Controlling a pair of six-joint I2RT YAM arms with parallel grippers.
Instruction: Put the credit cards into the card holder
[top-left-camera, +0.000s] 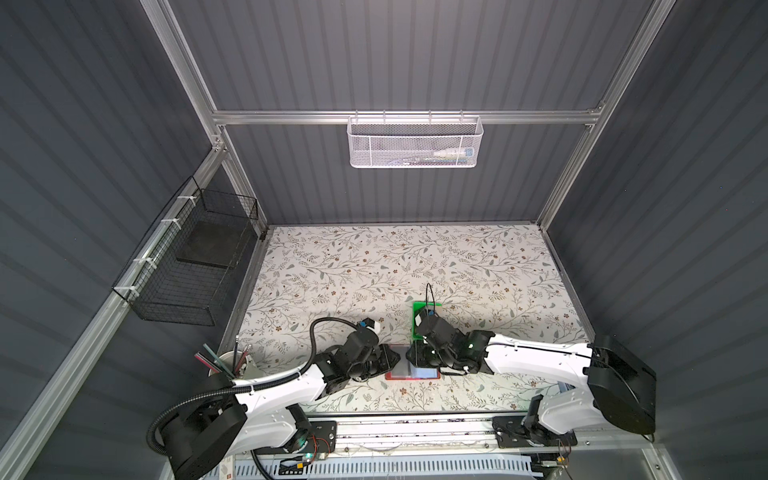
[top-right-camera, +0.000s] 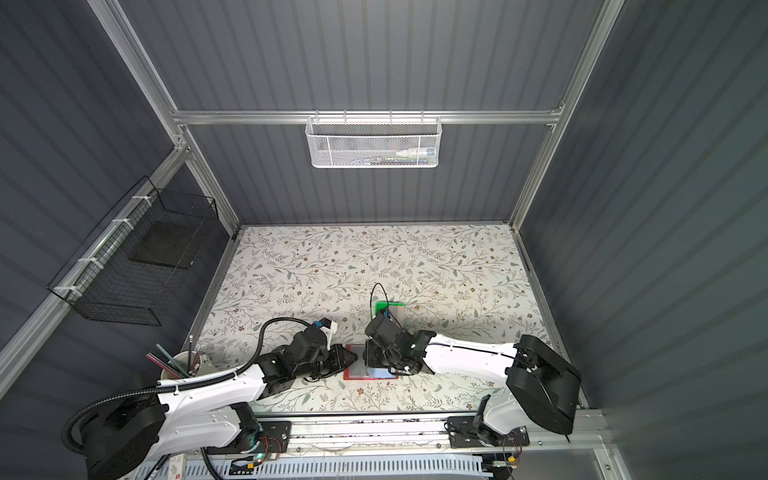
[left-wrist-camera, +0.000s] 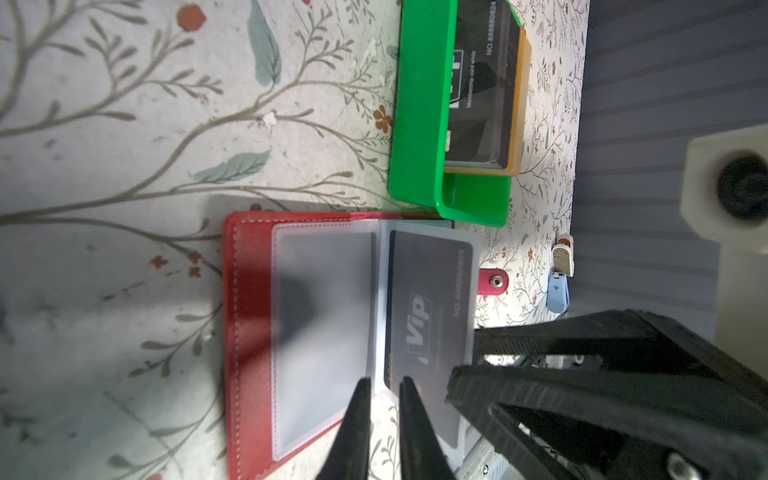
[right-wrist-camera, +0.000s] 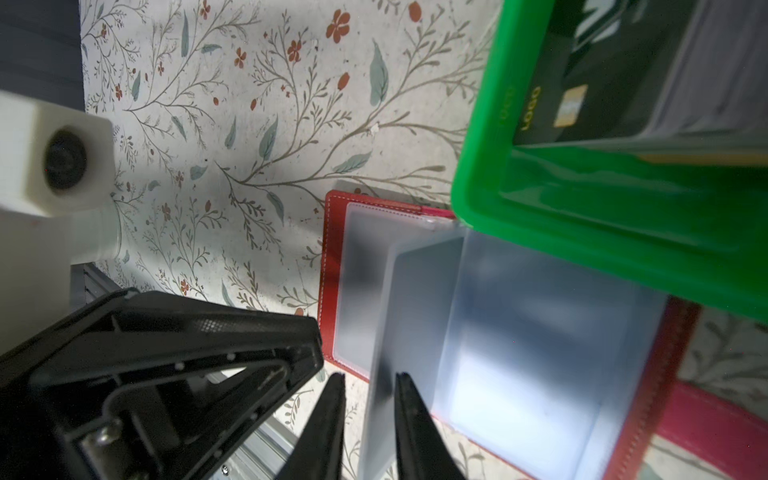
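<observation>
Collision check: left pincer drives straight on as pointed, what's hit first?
Left pincer: likely the clear plastic sleeve holding the black Vip card, in the red booklet card holder; depth unclear.

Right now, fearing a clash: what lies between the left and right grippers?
A sleeve of the card holder, carrying a Vip card; the left wrist view shows it between left gripper and right gripper.

1. The left arm (top-left-camera: 274, 395) and right arm (top-left-camera: 536, 357) have glossy white shells over their long links.
2. Each shoulder carries a bulky black housing (top-left-camera: 623, 386) with rounded corners.
3. A black corrugated hose (top-left-camera: 195, 397) runs along the left arm, and a thin black cable (top-left-camera: 428, 291) loops over the right wrist.
4. The fingers (left-wrist-camera: 357, 419) are matte black and taper to narrow tips.
5. The triangular frame (left-wrist-camera: 582, 395) behind them is black and ribbed, with a silver screw (left-wrist-camera: 677, 463).
6. The wrist camera (right-wrist-camera: 62, 162) is a white block with a round dark lens.
</observation>
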